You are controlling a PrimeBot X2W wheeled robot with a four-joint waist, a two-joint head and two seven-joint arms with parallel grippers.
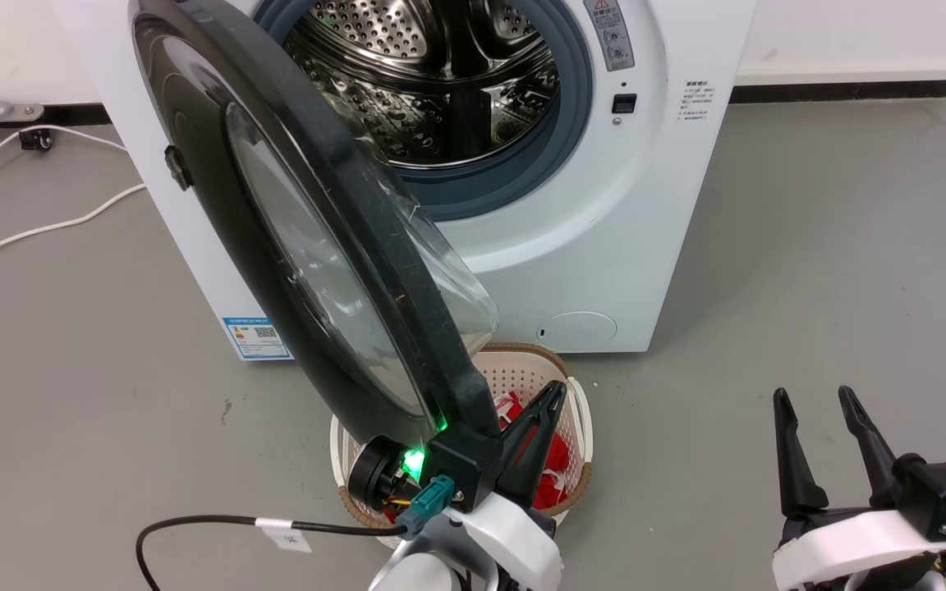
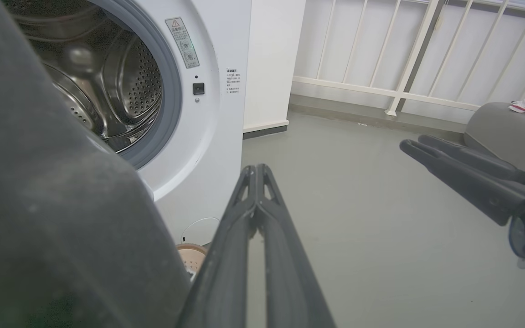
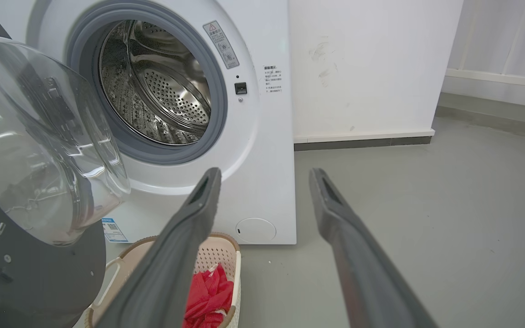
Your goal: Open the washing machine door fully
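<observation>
Glossy black, the door [image 1: 309, 246] stands about half open before the machine [image 1: 654, 205]. Left gripper [image 1: 543, 419], fingers pinched together and empty, seems to rest against its edge; next, push it wider. Right gripper [image 1: 822, 410] idles spread.

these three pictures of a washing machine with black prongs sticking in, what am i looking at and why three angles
This is a two-armed wheeled robot opening a washing machine. One picture comes from a camera on its head, looking down; the other two come from cameras on its wrists, each looking along that arm's own two dark fingers.

The big black round washing machine door with the bulging glass window stands partly open. The left end effector has its fingers closed together, right beside the door's edge; it pinches nothing between them. The right end effector hangs open and apart from the machine, holding nothing.

On the grey floor before the machine sits a cream laundry basket with red cloth inside.
</observation>
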